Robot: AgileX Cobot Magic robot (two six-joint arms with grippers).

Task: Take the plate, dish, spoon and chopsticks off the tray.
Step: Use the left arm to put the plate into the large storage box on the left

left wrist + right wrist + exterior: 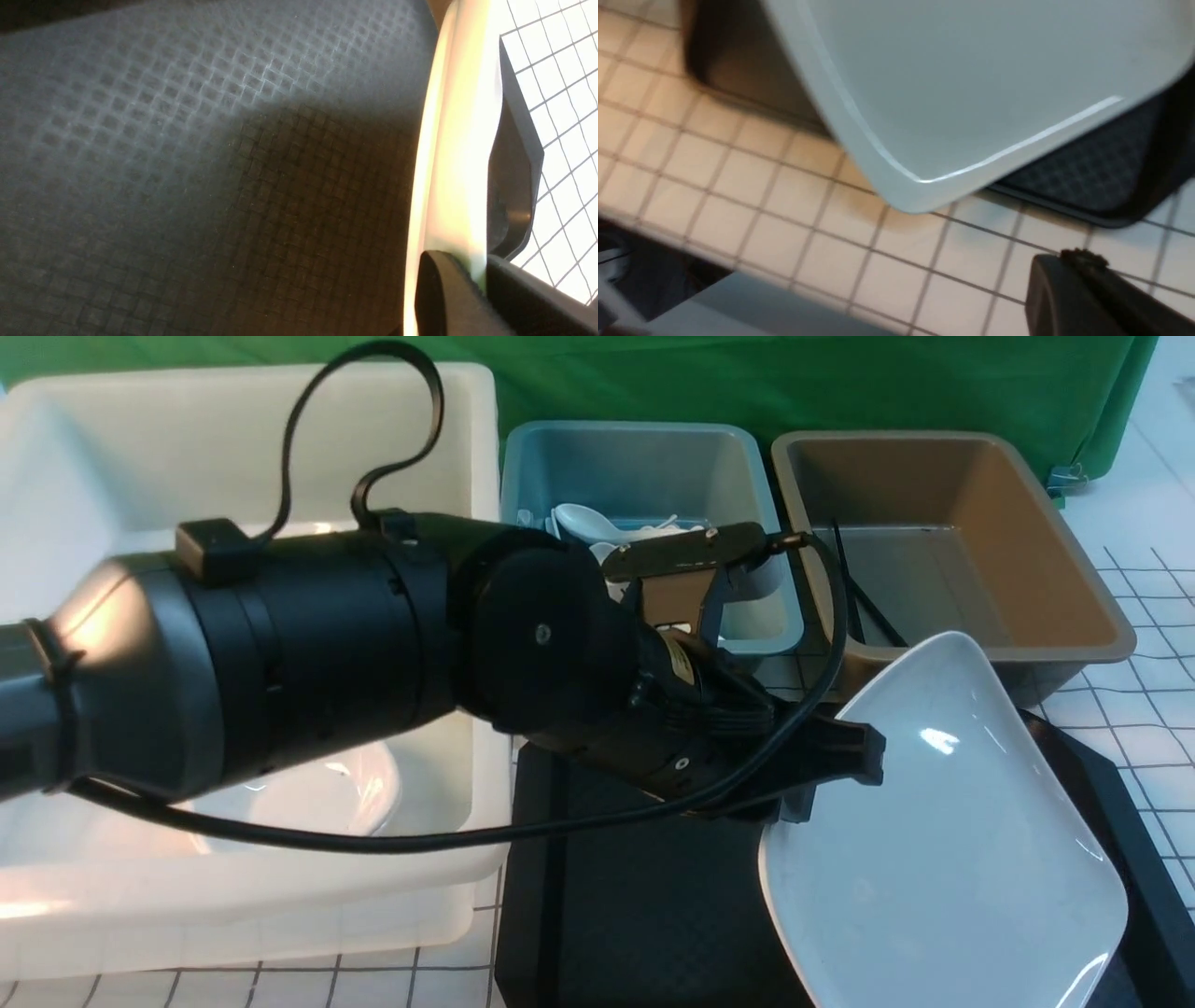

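Lena: Left arm (280, 653) fills the near left, with a black cable looped over it. A yellowish patch on its wrist is too small to read. What lies beyond?

Tom: Big white bin (112, 457) on the left, much of it hidden by the arm, with a small white bowl (317, 798) showing underneath. The black tray (635, 905) sits near centre, cut off at the near edge.

Lena: And the plate?

Tom: The plate (943, 840) stands tilted over the tray's right part. Its left rim is pinched by the left end effector (854, 756), one finger on the upper face and the other behind. Its near edge runs out of frame.

Lena: Far side?

Tom: Brown bin (1064, 579) far right, with the chopsticks (864, 597) lying inside. A blue bin (738, 476) between it and the white one holds white spoons (583, 523), partly hidden behind the wrist.

Lena: Right end effector?

Tom: Only a dark, blurred piece of the right end effector (1064, 280) shows, pressed together, over the tiled surface (738, 186) beside the tray's corner.
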